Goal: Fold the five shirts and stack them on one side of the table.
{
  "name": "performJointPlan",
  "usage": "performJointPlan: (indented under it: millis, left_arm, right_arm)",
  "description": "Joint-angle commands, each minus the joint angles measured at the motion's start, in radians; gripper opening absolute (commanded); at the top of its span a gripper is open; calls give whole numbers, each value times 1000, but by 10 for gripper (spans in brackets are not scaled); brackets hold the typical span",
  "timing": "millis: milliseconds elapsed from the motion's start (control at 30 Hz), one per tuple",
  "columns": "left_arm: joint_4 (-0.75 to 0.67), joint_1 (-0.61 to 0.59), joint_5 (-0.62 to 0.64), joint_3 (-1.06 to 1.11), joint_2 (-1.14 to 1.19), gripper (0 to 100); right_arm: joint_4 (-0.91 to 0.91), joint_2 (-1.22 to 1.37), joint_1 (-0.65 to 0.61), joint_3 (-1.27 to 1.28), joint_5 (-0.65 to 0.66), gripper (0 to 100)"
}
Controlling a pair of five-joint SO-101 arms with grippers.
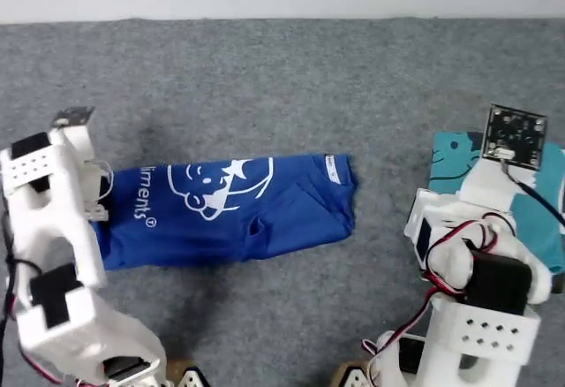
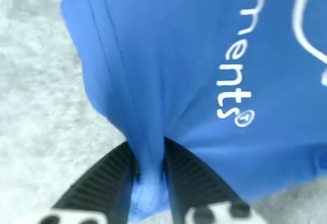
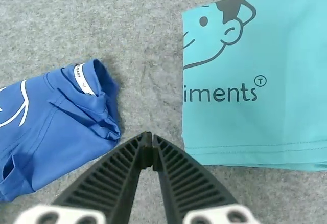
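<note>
Seen from above, the grey surface (image 1: pixel 282 78) lies bare from 10 through 2 o'clock. The blue shirt (image 1: pixel 229 208) stretches across the middle toward 9 o'clock. The left arm (image 1: pixel 53 228) blocks that end, its left jaws pinched on the hem. At 3 o'clock the teal shirt (image 1: pixel 446 170) and the right arm (image 1: pixel 481 316) take up that side. A bare lane runs between the shirts, with the right jaws pressed together above it.

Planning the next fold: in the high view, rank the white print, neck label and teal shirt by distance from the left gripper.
1. White print, on the blue shirt near the left gripper.
2. Neck label, at the shirt's far end.
3. Teal shirt, by the right arm.
</note>
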Motion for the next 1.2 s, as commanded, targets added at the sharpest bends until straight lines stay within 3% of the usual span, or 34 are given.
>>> performJointPlan:
  millis: [0,467,867,1167]
  left_arm:
    - [66,83,-18,-2,-143,13]
    - [190,601,92,-4,-379,13]
    - [-41,882,167,-39,-374,13]
    - [-192,974,186,-45,-270,14]
  right_arm:
    - [5,-10,10,-34,2,8]
    - [5,-19,10,49,0,9]
    - [2,-15,10,51,-2,9]
    - [5,-12,10,51,-2,9]
